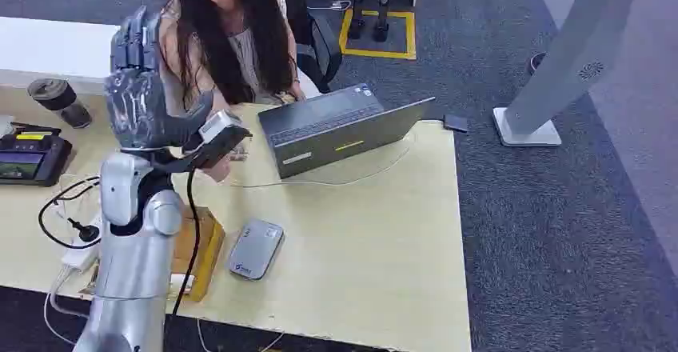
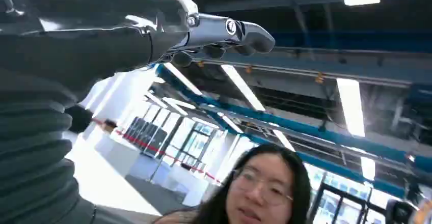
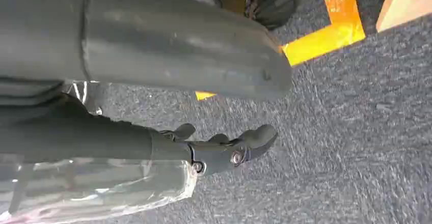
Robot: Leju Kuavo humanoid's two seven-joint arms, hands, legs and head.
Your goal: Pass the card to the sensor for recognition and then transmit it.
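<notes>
The robot's left hand (image 1: pixel 142 88) is raised upright over the desk (image 1: pixel 384 232), fingers straight and close together, nothing in it that I can see. Facing it, a person (image 1: pixel 228 32) sits at the far edge beside an open laptop (image 1: pixel 340 128). The grey card reader (image 1: pixel 256 248) lies flat toward the near edge, next to a yellow box (image 1: pixel 200 248). I can't spot the card anywhere. The right hand (image 3: pixel 224 150) hangs over carpet, loosely spread, empty. This looks like the handover stage, possibly done; next, lowering the arm.
</notes>
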